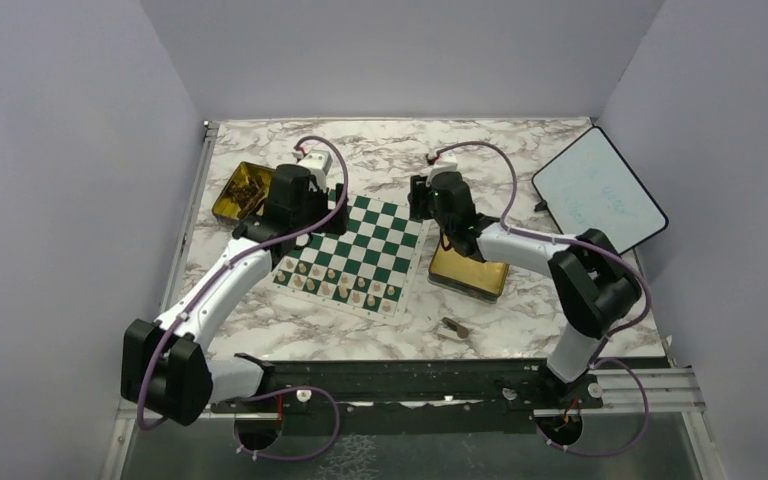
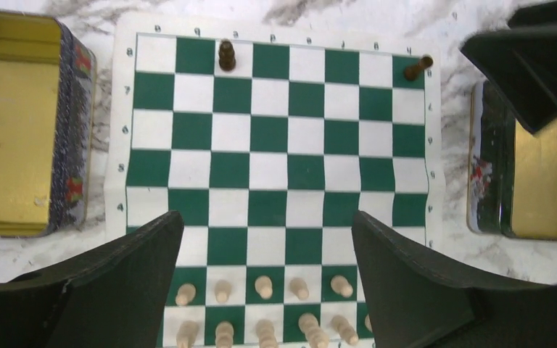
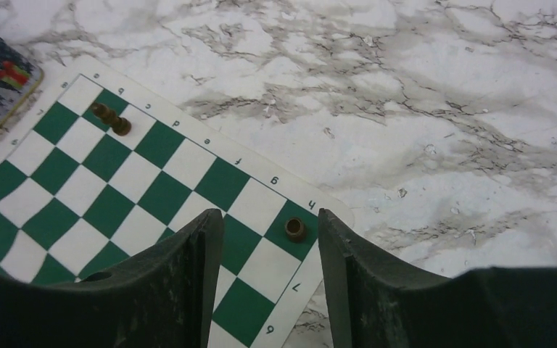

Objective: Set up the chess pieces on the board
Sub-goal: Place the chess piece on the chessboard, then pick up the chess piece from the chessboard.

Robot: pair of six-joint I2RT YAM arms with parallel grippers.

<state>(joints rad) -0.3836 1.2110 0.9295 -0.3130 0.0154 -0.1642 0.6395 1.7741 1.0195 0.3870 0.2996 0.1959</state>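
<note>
**Corner placement.** The right hand [image 3: 268,217] hangs over the far right corner of the board [image 2: 268,156]. Its fingers are apart, above and clear of a dark piece [image 3: 295,229], which stands on the corner square and touches neither. The left hand [image 2: 267,217] hovers over the board's left side, spread wide and holding nothing. Two rows of pale pieces [image 2: 263,286] line the board's near edge. A second dark piece [image 2: 226,55] stands on the far row, well apart from the corner one.

The risk sits at that corner. The hand is up and clear of the piece, but a hand coming down at a slant could clip it and send it over the board's edge onto the desk [image 1: 520,150].

Left of the board, an open gold tin [image 1: 222,205] holds a heap of dark pieces [image 1: 250,185]. Right of the board, a second gold tin [image 1: 470,272] shows only a plain gold face, and it is not clear whether that is a lid or a bare bottom. A small stray object [image 1: 453,326] lies on the desk off the board's near right corner.
</note>
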